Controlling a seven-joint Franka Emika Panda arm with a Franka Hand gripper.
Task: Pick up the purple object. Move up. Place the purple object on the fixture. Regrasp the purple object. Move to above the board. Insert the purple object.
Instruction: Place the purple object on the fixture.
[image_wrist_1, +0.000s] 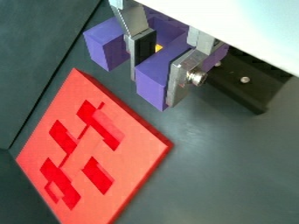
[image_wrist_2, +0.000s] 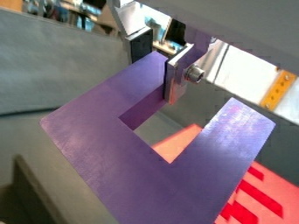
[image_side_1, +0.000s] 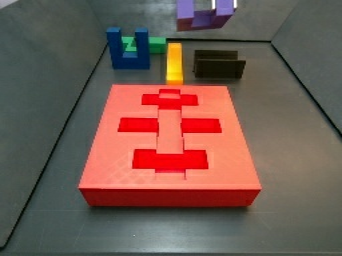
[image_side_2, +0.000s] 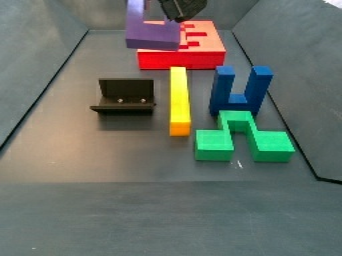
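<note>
My gripper (image_wrist_1: 160, 63) is shut on the purple object (image_wrist_1: 156, 86), a U-shaped block held in the air by one prong between the silver fingers (image_wrist_2: 176, 77). Both side views show the purple object (image_side_1: 203, 12) (image_side_2: 150, 32) high above the floor, between the board and the fixture. The red board (image_side_1: 120, 170) (image_side_2: 211, 60) lies flat, with darker cross-shaped recesses in its top. The black fixture (image_side_1: 218, 65) (image_side_2: 127, 97) stands on the floor with nothing on it. It also shows in a wrist view as the fixture (image_wrist_1: 251, 83), just beyond the held block.
A yellow bar (image_side_2: 179, 98) lies between the fixture and a dark blue U-shaped block (image_side_2: 241, 90). A green block (image_side_2: 241, 137) lies next to the blue one. Grey walls (image_side_1: 54, 60) close in the floor on all sides.
</note>
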